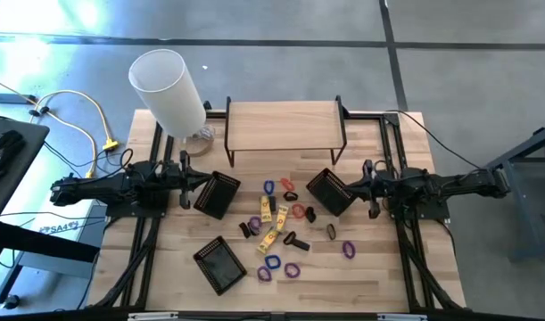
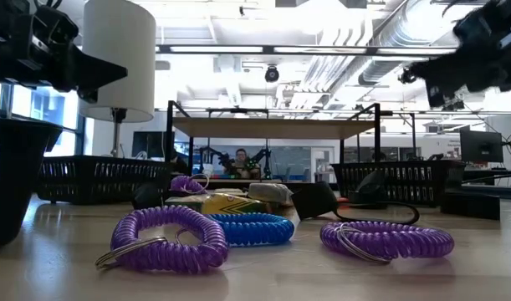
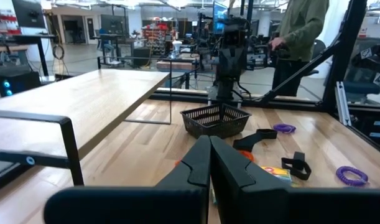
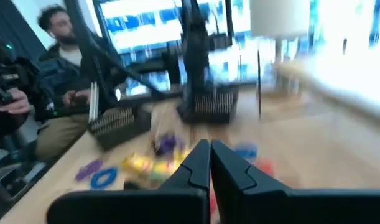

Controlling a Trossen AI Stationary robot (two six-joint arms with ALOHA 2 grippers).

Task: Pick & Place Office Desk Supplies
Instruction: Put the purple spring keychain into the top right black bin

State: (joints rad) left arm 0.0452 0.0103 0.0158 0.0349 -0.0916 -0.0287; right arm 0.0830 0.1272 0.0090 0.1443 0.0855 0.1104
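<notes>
The supplies lie loose on the middle of the wooden table point(image 1: 388, 267): purple coil bands point(image 1: 293, 269), blue bands point(image 1: 272, 261), red bands point(image 1: 298, 211), yellow packets point(image 1: 270, 237) and black clips point(image 1: 295, 241). In the low view, purple coils point(image 2: 167, 238) and a blue coil point(image 2: 251, 228) lie nearest. My left gripper point(image 1: 201, 185) hovers at the table's left by a black basket point(image 1: 217, 193), shut and empty point(image 3: 209, 163). My right gripper point(image 1: 345, 187) hovers at the right by another black basket point(image 1: 330, 192), shut and empty point(image 4: 209, 165).
A third black basket point(image 1: 220, 264) lies near the front left. A wooden shelf on a black frame point(image 1: 285, 125) stands at the far middle, with a white cylinder lamp point(image 1: 169, 89) to its left. People show beyond the table point(image 3: 301, 31) point(image 4: 59, 56).
</notes>
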